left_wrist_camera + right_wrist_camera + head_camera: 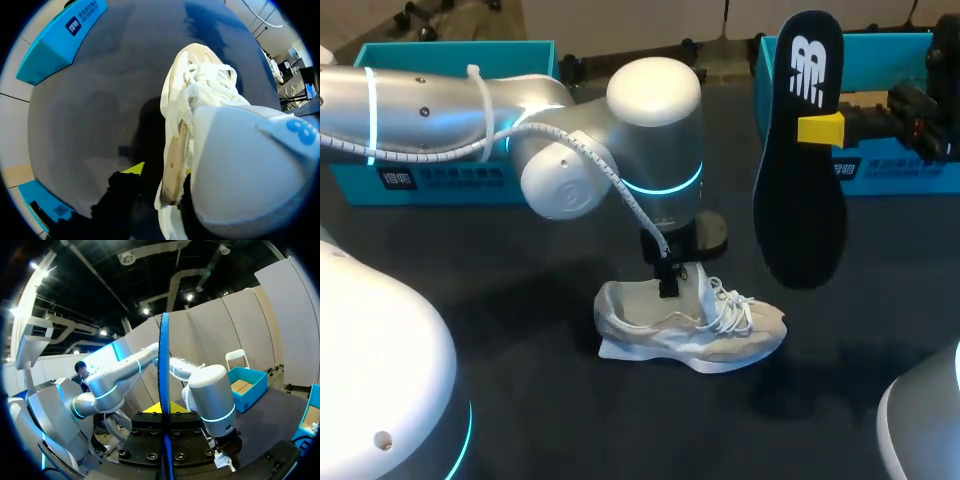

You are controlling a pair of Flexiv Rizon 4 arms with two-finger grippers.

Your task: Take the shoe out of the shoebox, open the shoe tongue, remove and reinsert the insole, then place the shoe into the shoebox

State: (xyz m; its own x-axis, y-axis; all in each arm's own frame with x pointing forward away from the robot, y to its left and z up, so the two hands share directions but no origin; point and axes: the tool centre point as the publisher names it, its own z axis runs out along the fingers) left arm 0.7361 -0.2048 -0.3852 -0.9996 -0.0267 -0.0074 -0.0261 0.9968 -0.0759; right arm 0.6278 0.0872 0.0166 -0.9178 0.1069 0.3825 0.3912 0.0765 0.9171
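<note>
A white and beige shoe (690,328) lies on the dark table, toe to the right, laces loose, tongue (240,165) raised. My left gripper (670,278) is down at the shoe's collar, beside the tongue. In the left wrist view the left gripper (160,170) straddles the shoe's side wall (172,160); whether it grips the wall is unclear. My right gripper (825,128) is shut on the black insole (800,160), which it holds upright in the air above and right of the shoe. In the right wrist view the insole (163,380) shows edge-on in the right gripper (163,409).
Two blue boxes stand at the back of the table, one at the left (440,175) and one at the right (895,165) behind the insole. The left arm's wrist (655,150) hangs over the middle of the table. My arms' bases fill the near corners.
</note>
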